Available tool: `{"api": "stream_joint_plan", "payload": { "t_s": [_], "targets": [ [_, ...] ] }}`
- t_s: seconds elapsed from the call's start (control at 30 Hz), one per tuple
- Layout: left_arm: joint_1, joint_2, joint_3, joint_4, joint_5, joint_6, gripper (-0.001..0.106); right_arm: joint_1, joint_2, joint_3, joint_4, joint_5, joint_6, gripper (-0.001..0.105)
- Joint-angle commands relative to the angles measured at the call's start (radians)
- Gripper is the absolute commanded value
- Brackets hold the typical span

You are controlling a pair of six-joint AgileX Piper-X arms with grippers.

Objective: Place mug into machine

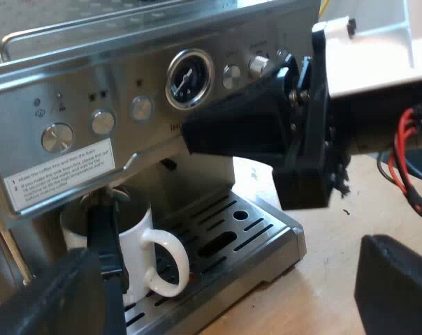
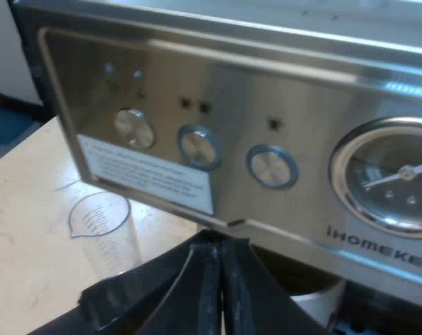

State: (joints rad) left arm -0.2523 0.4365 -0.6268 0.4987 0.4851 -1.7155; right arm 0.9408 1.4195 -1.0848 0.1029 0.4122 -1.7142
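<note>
A white mug (image 1: 137, 251) stands upright on the espresso machine's (image 1: 92, 77) slotted drip tray (image 1: 260, 237), under the brew head. A dark handle (image 1: 103, 237) of the metal holder hangs in front of the mug. My left gripper (image 1: 228, 279) is open, its fingers (image 1: 50, 293) spread wide, a little way back from the tray and holding nothing. My right gripper (image 2: 221, 255) is shut with nothing in it, its tips just under the machine's button panel (image 2: 197, 146) and above the mug's rim (image 2: 316, 296). From the left wrist view the right gripper (image 1: 190, 136) sits below the pressure gauge (image 1: 190, 78).
A measuring glass (image 2: 106, 230) stands on the pale wooden table (image 2: 22, 230) beside the machine. A white label (image 2: 144, 174) sits under the buttons. Bare table (image 1: 337, 279) lies past the tray's corner.
</note>
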Motion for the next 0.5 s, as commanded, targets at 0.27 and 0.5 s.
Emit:
{"api": "stream_joint_plan", "payload": {
  "t_s": [0.27, 0.5],
  "targets": [
    [0.000, -0.003, -0.005, -0.004, 0.013, -0.014, 0.074, -0.018, 0.030, -0.022, -0.024, -0.012, -0.018, 0.000],
    [0.000, -0.003, -0.005, -0.004, 0.013, -0.014, 0.074, -0.030, 0.054, -0.046, -0.040, -0.010, -0.018, 0.000]
  ]
}}
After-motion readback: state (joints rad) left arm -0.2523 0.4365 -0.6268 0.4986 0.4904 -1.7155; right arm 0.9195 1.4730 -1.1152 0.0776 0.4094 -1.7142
